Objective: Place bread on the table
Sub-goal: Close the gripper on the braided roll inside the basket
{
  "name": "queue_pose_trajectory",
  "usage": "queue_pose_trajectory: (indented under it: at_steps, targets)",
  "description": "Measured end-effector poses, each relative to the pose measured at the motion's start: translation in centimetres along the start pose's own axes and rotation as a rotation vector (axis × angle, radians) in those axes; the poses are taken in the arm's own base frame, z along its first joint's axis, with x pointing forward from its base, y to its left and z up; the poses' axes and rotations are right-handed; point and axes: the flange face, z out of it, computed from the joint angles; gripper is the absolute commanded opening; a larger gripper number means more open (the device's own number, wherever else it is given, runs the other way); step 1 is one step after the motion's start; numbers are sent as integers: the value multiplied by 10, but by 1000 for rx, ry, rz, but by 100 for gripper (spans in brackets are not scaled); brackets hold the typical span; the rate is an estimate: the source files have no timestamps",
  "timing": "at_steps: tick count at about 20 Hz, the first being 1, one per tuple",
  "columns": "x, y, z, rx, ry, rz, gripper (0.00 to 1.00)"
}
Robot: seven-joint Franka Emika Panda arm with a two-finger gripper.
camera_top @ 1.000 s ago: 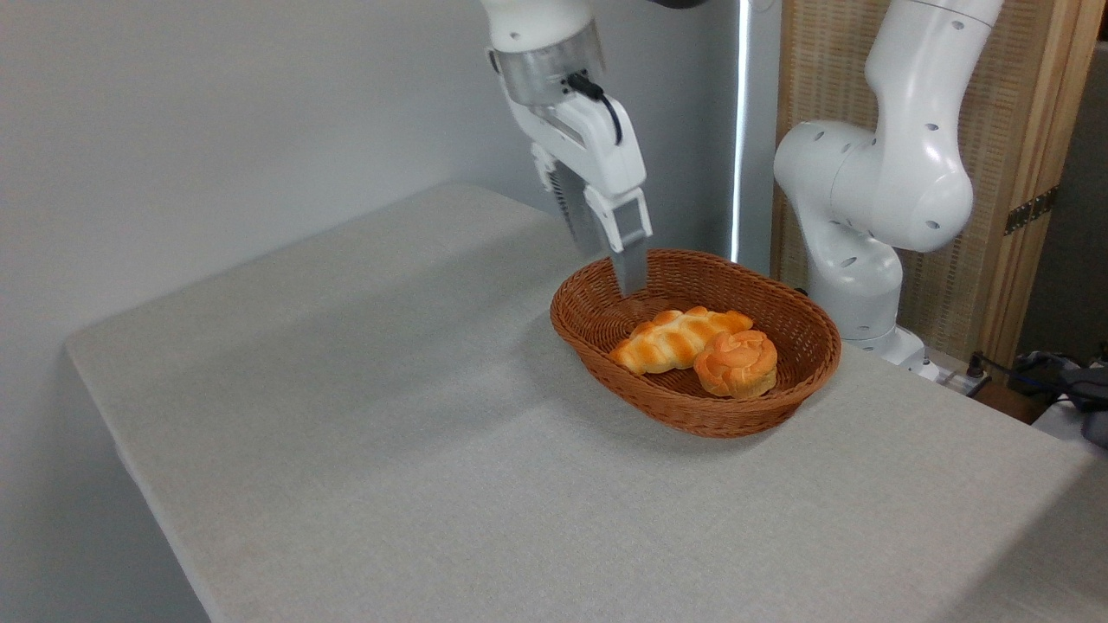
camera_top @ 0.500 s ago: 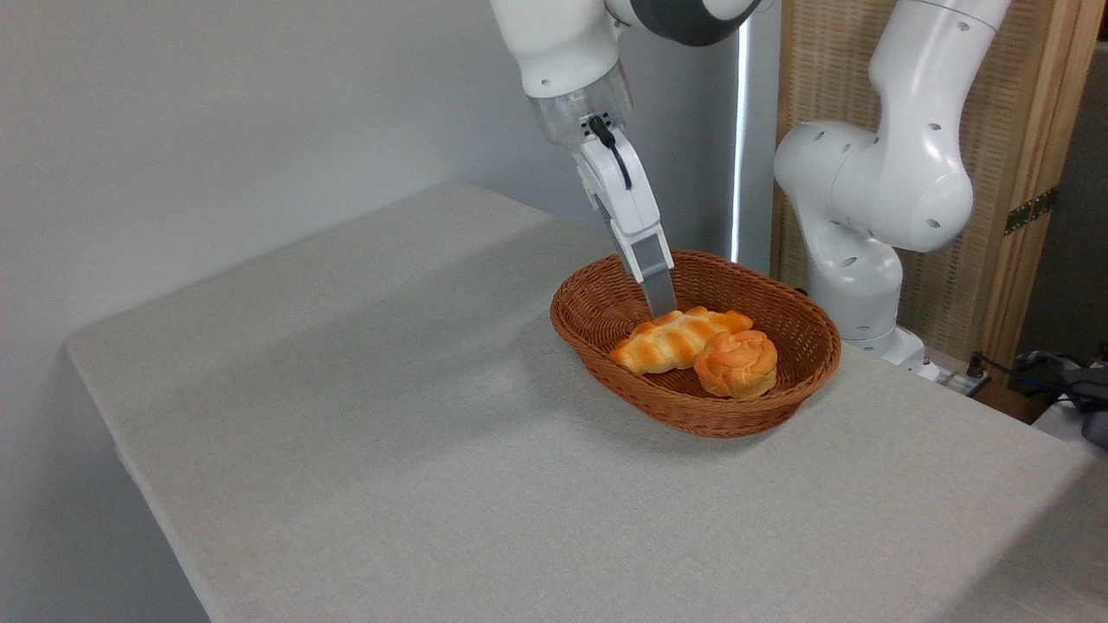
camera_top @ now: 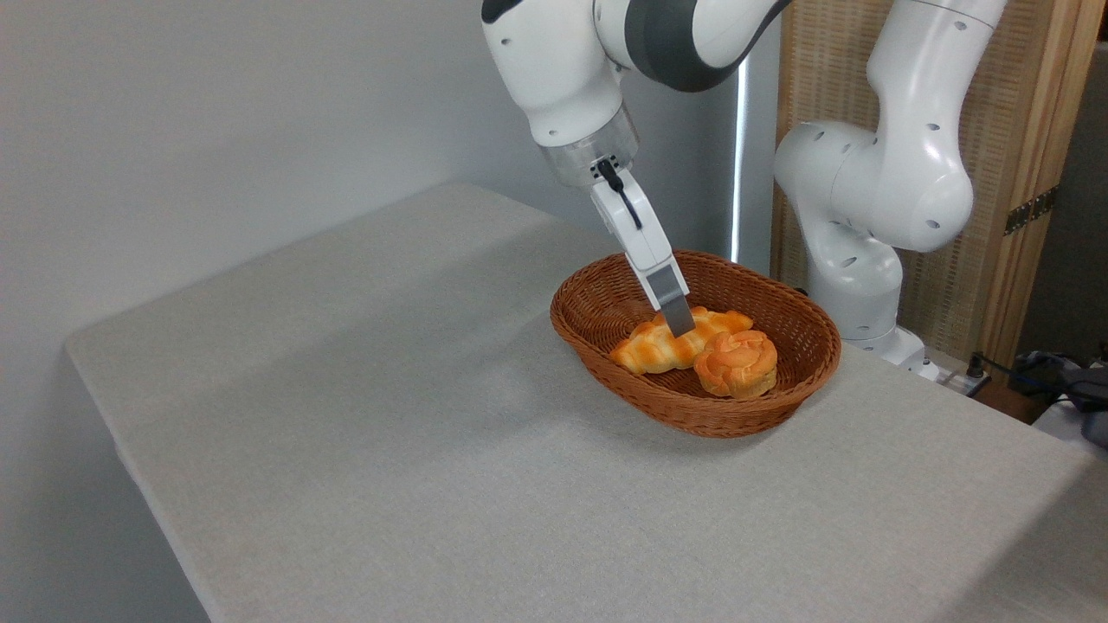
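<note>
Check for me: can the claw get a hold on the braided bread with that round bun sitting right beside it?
Probably yes. The claw is already down on the bread near its middle, left of the bun. The basket is open on top. Its finger spacing is not visible.

A brown wicker basket holds a round swirled bun; a wooden screen stands behind.

Gripper at bread in basket
</note>
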Motion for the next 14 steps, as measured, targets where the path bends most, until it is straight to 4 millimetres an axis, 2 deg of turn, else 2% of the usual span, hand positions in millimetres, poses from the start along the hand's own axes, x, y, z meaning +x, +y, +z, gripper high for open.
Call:
queue_pose_trajectory:
  at_steps: [14]
  targets:
    - [15,-4,36,27,-7,22,100]
